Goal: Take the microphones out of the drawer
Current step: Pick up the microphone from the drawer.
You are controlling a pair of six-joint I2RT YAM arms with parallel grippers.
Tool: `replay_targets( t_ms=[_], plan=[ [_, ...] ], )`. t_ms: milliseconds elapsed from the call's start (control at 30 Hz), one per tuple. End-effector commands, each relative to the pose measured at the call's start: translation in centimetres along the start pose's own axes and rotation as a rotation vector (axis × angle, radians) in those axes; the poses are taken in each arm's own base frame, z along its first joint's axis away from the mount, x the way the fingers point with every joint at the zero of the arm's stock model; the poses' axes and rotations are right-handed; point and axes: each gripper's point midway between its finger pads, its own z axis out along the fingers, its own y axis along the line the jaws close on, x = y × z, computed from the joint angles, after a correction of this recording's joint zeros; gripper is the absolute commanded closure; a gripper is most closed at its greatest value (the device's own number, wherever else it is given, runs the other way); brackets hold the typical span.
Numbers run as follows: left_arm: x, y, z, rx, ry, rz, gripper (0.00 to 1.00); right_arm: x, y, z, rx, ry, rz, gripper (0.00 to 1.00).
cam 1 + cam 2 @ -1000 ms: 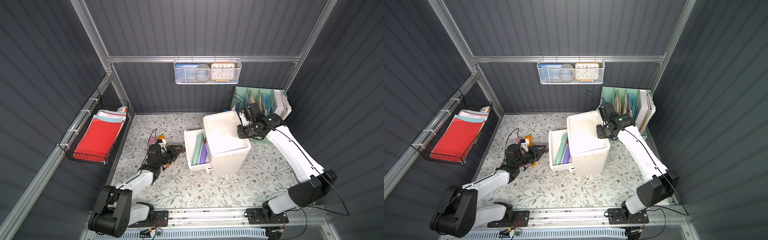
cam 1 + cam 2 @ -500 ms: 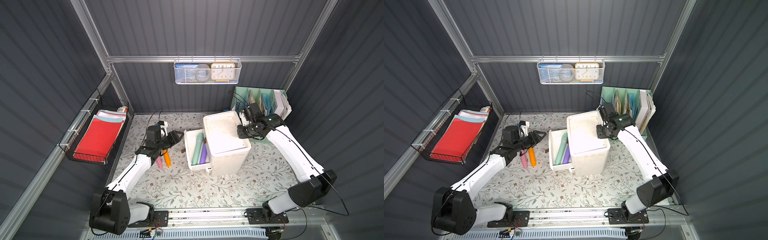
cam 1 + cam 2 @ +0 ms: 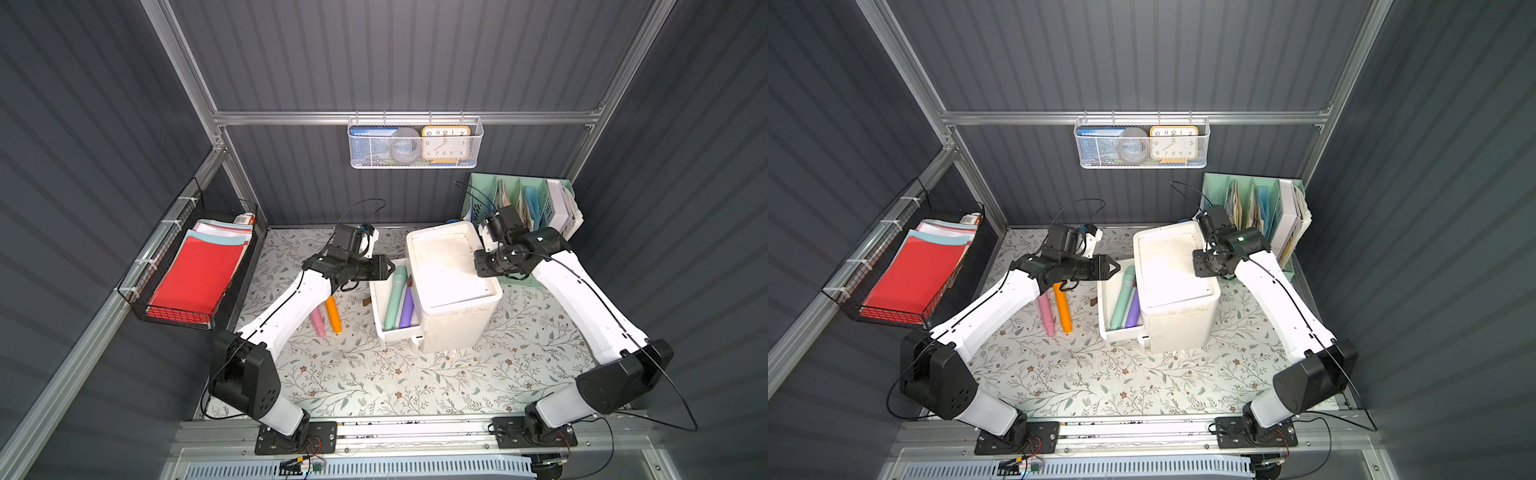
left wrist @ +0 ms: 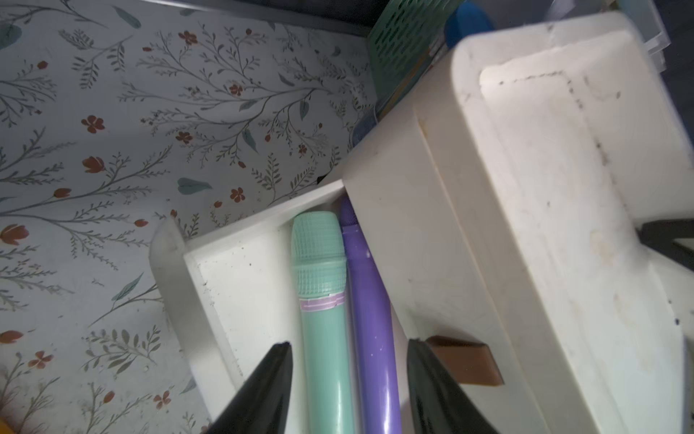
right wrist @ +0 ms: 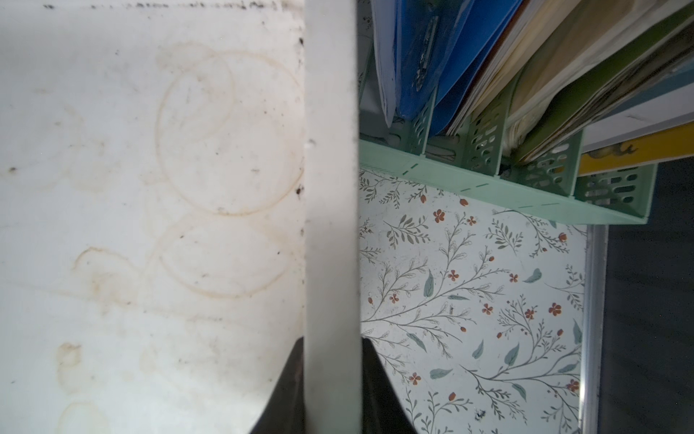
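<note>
The left claw (image 4: 347,342) is held spread over the microphone (image 4: 321,270), drawer wall (image 4: 176,285) alongside; cabinet rim (image 5: 330,188) is pinched by the right claw (image 5: 330,340).

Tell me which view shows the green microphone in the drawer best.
The left wrist view: the green microphone is close up, its grille texture clear, beside a purple microphone. Both top views show it whole but small in the open drawer. The right wrist view misses it.

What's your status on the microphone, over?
Left jaws open above drawer, empty. Right jaws shut on cabinet rim. Green microphone in open drawer, purple one alongside.
</note>
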Motion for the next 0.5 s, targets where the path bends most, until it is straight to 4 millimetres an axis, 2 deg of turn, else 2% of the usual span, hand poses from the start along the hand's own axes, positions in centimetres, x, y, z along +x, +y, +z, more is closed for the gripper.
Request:
replay_targets(
  t_ms=[0,467],
  plan=[
    [1.1,1.1,0.7,-0.088,0.076,0.055,0.47,3.3,0.4,3.5,0.006,0.178,0.002,1.0],
    [4.3,0.5,4.7,-0.199,0.242,0.179,0.48,3.3,0.6,4.0,0.003,0.195,-0.001,1.0]
  ],
)
